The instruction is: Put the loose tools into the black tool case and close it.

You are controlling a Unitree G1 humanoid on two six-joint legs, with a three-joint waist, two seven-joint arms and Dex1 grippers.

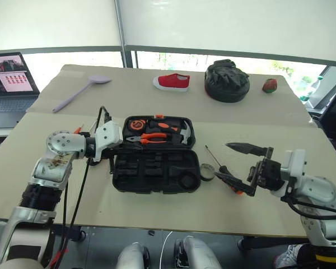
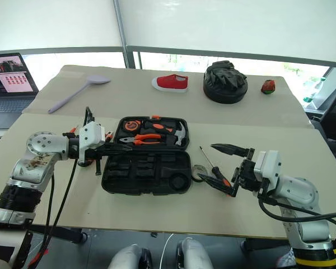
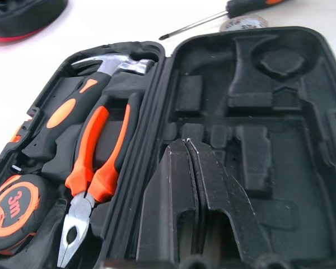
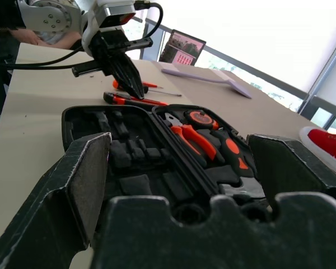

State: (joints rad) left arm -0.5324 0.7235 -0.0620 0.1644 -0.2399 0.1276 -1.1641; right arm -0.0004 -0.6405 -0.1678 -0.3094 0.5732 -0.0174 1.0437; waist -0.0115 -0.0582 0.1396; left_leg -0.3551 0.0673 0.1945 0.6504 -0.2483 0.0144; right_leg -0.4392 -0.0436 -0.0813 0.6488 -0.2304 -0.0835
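Now the black tool case [image 1: 154, 162] lies open and flat on the desk [image 1: 257, 202], near its front edge. The far half holds the orange-handled pliers [image 1: 148, 138], the hammer [image 1: 179, 131] and the tape measure [image 1: 136, 124]. The near half, with its moulded slots, holds no tool.

The left gripper [image 1: 135, 147] is at the left end of the case, over the line between the two halves. Its two black fingers [image 3: 199, 190] are pressed together and hold nothing. In the right wrist view, two orange-handled tools [image 4: 133, 93] lie on the desk just beyond this gripper, beside the left end of the case; what kind they are I cannot tell.

The right gripper [image 1: 235, 162] is to the right of the case, with its fingers spread wide and nothing between them. A small grey tape roll [image 1: 207, 172] lies just beside the right end of the case. A slim screwdriver [image 1: 215, 159] lies next to the roll, and its handle is close to the lower finger of the right gripper.

Far back on the desk are a lilac spoon [image 1: 78, 92], a red shoe [image 1: 171, 82] and a round black bag [image 1: 227, 81].
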